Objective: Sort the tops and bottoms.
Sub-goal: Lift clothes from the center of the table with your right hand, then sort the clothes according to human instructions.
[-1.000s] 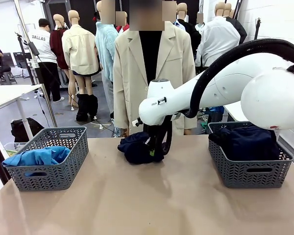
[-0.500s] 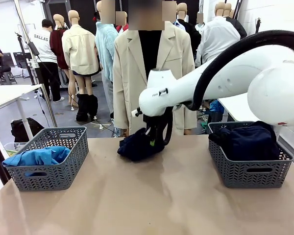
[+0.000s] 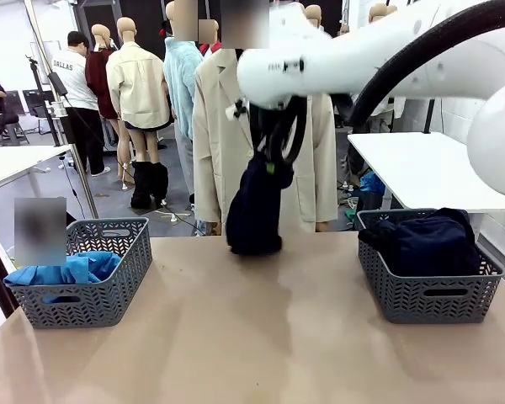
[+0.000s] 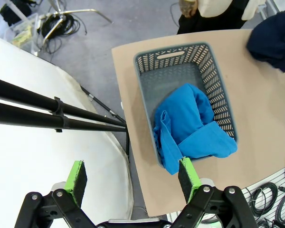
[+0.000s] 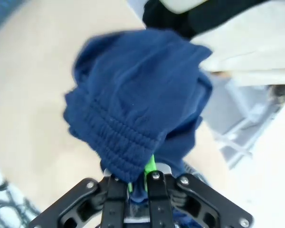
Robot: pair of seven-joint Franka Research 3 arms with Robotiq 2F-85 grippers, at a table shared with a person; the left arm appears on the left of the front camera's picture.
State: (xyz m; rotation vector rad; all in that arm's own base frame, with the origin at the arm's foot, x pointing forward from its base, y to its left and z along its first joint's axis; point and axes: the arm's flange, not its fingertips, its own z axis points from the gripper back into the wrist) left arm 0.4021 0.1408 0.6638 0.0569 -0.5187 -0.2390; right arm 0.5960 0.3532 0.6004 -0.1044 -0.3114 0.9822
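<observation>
The right gripper is raised above the table's far middle, jaws clamped on a dark navy garment that hangs straight below it, its lower end just over the tabletop. Directly behind stands a person in a beige jacket. Off to the gripper's right sits a grey basket heaped with dark garments. The left gripper, fingers spread wide apart, hovers off to the side of another grey basket holding the bright blue top.
</observation>
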